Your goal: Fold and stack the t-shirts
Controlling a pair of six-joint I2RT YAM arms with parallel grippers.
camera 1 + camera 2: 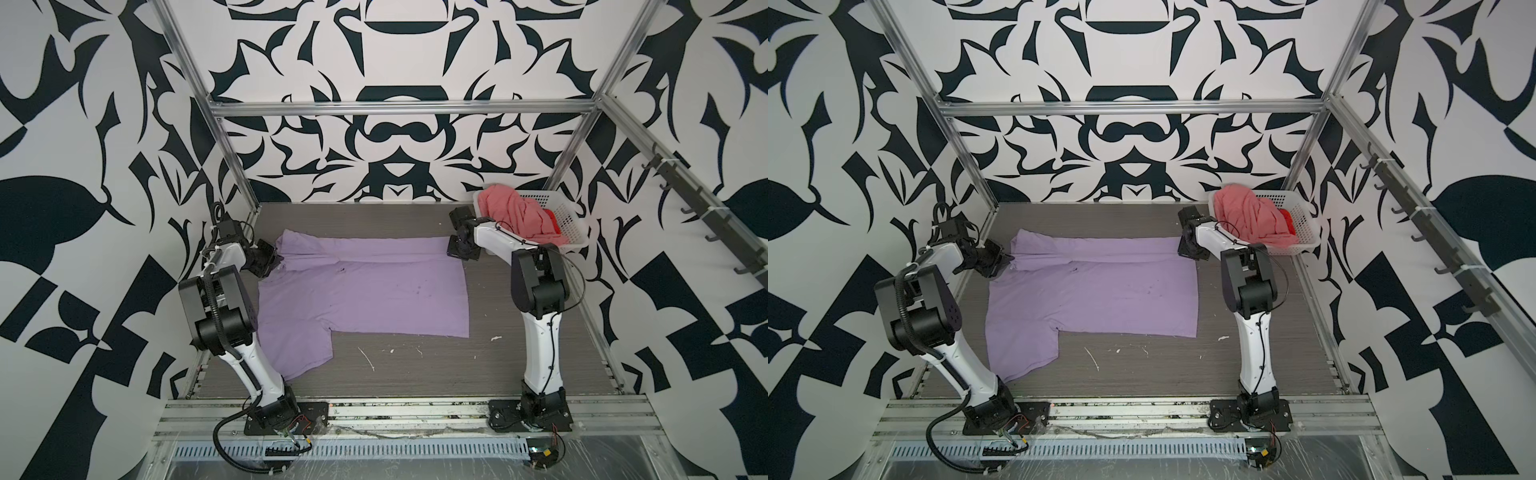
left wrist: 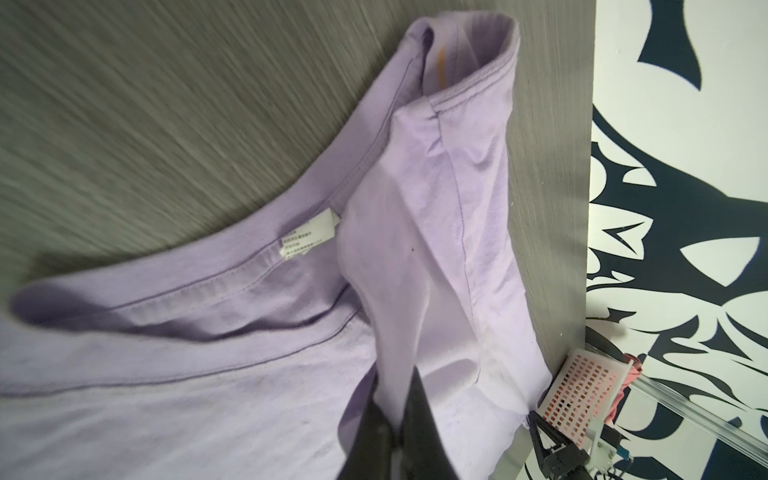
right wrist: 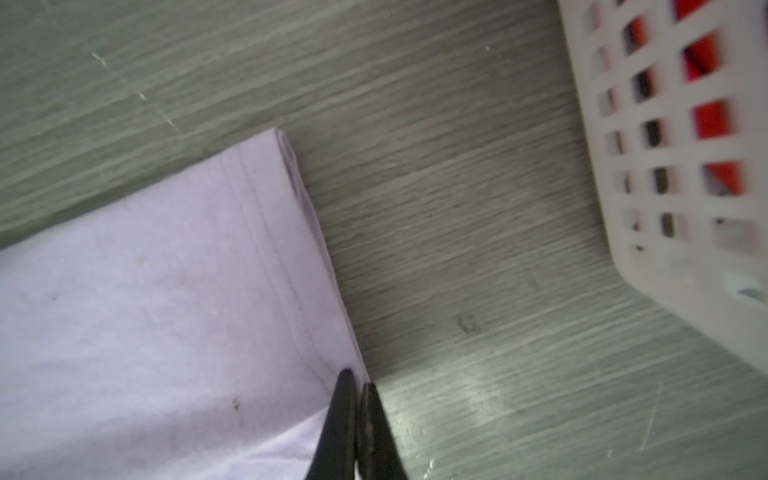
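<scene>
Near rail (image 1: 407, 415) carries both arm bases. Beyond it the lavender tee (image 1: 361, 291) lies flat on the table (image 1: 415, 374), collar left, hem right, near sleeve (image 1: 295, 349) sticking out toward the rail. Far edge is doubled over into a narrow band running left to right.

Left gripper (image 2: 399, 395) is clamped on a raised pleat of cloth by the shoulder, near the neck label (image 2: 307, 235). Right gripper (image 3: 357, 380) has jaws together on the stitched hem corner at far right; looks pinched, but the bite is shallow.

Salmon-pink tee (image 1: 511, 212) and red tee (image 1: 550, 220) are bunched in the basket (image 1: 575, 237), far right, not folded yet.

Handling guess: thin jersey, light, limp, zero stiffness. It should sag between grips and drag or wrinkle on the table rather than slide clean. Grab seams, hem or collar rib: doubled, stitched cloth gives the jaws more to hold. Keep both ends taut or the band collapses.
</scene>
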